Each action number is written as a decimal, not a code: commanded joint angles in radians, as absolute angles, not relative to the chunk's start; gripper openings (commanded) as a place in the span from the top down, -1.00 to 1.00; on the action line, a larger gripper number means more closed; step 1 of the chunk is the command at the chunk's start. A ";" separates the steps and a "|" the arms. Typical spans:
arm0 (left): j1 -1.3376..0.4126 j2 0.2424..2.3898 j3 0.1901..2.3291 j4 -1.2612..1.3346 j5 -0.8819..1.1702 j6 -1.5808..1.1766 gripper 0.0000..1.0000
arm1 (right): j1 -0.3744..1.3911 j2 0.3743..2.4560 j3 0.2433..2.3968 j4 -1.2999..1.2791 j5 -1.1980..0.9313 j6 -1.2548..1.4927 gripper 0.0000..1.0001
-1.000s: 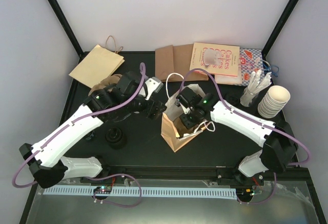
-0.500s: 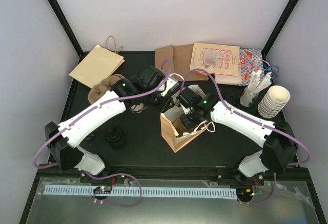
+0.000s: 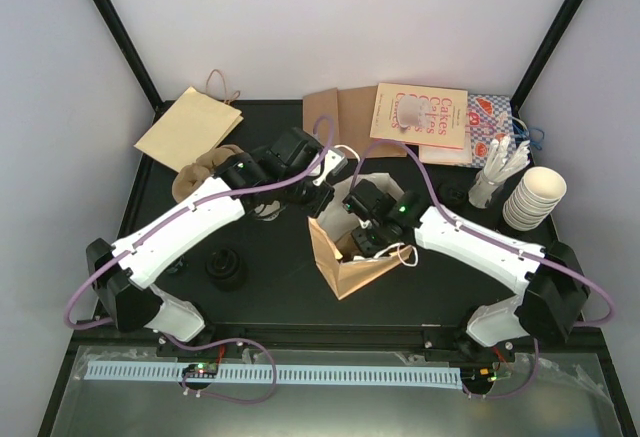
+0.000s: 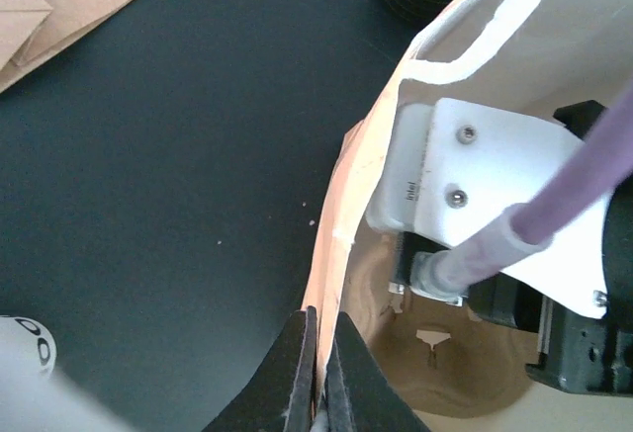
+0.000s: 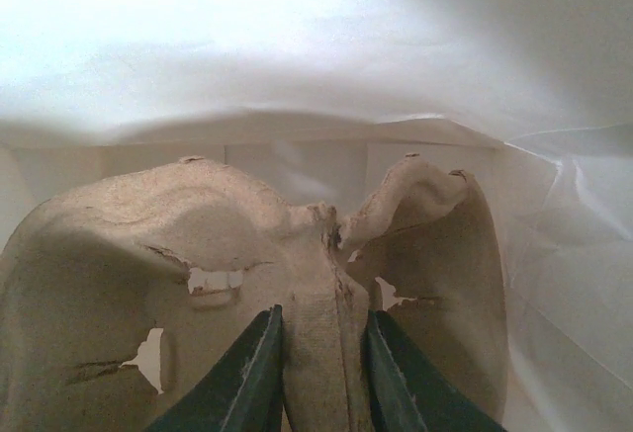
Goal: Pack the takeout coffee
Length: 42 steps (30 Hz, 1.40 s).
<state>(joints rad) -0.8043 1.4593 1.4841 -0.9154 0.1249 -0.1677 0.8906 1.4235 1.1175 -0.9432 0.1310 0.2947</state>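
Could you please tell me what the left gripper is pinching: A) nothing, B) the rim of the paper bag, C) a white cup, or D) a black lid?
B: in the left wrist view the left gripper is shut on the paper bag at its rim.

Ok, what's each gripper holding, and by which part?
The left gripper pinches the paper bag by its rim; the right gripper, inside it, grips the pulp tray by its centre ridge.

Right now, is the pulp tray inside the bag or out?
Inside: the right pincer grips the pulp tray by its ridge, white bag walls around it.
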 commanded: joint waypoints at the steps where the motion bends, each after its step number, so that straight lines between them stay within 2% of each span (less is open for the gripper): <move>1: -0.800 1.424 1.547 -0.911 0.056 -0.112 0.97 | 0.913 1.383 1.135 -0.916 0.220 0.343 0.52; 5: -0.801 1.386 1.536 -0.888 0.078 -0.073 0.97 | 0.929 1.375 1.137 -0.904 0.284 0.362 0.51; 15: -0.799 1.355 1.410 -0.801 0.221 -0.152 0.97 | 0.933 1.459 1.098 -0.888 0.267 0.364 0.49; 22: -0.785 1.369 1.410 -0.796 0.286 -0.243 0.97 | 0.931 1.530 1.074 -0.866 0.242 0.333 0.49; 33: -0.772 1.391 1.405 -0.798 0.302 -0.242 0.97 | 0.930 1.616 1.042 -0.809 0.187 0.313 0.47; 36: -0.772 1.391 1.409 -0.799 0.304 -0.232 0.97 | 0.930 1.622 1.037 -0.806 0.180 0.312 0.33; 37: -0.772 1.391 1.410 -0.800 0.307 -0.228 0.97 | 0.930 1.619 1.035 -0.804 0.177 0.311 0.21; 39: -0.772 1.391 1.413 -0.803 0.312 -0.217 0.97 | 0.929 1.610 1.031 -0.802 0.174 0.313 -0.15; 42: -0.772 1.390 1.419 -0.813 0.320 -0.202 0.97 | 0.929 1.584 1.034 -0.807 0.170 0.313 -0.44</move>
